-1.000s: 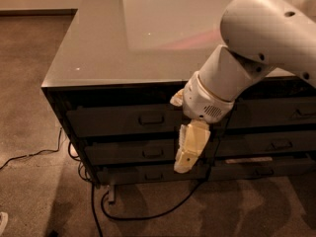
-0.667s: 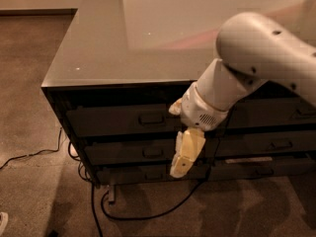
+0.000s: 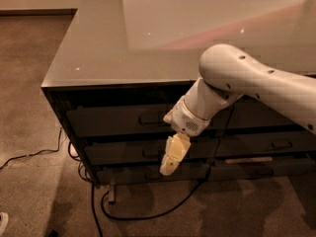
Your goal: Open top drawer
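Below top drawer (image 3: pixel 109 122), gripper (image 3: pixel 169 166) above floor cable (image 3: pixel 143 217)

The counter (image 3: pixel 98 58) had a glossy grey top, with glare toward the far edge. Under the front edge sat three rows of drawer fronts (image 3: pixel 118 153). A black cable (image 3: pixel 148 215) looped on the speckled floor (image 3: pixel 29 88) near the front-left corner, just below where the gripper (image 3: pixel 168 168) hung. A thinner cable (image 3: pixel 29 157) trailed off left.

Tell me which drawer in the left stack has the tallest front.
The top drawer, right under the tabletop: its front is taller than those of the middle drawer and bottom drawer. The gripper hangs in front of those two.
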Robot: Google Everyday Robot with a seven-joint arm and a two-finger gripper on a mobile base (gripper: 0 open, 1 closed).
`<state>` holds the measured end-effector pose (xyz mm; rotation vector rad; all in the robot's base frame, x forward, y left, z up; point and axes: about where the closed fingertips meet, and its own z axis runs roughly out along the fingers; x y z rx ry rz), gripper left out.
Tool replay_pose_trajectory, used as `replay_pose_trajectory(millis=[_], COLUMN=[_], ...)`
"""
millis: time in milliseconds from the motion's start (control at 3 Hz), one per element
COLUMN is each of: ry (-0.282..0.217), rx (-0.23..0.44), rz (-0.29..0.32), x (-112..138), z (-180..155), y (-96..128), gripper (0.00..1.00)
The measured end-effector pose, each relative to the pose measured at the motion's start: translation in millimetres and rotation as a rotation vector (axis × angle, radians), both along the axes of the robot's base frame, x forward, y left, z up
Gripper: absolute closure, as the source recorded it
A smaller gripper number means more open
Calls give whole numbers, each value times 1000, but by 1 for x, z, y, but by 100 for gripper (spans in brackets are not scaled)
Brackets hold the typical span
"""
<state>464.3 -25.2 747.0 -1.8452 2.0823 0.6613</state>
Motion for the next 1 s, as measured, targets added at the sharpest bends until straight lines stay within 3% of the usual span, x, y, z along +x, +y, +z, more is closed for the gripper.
replay_pose_trajectory(millis=[333, 667, 1000], ry=[-26, -106, -106], rx=[16, 17, 17], rz=[-37, -103, -101], x=[29, 69, 69], z=[-10, -7, -7], y=[9, 25, 25], gripper=[0, 0, 0])
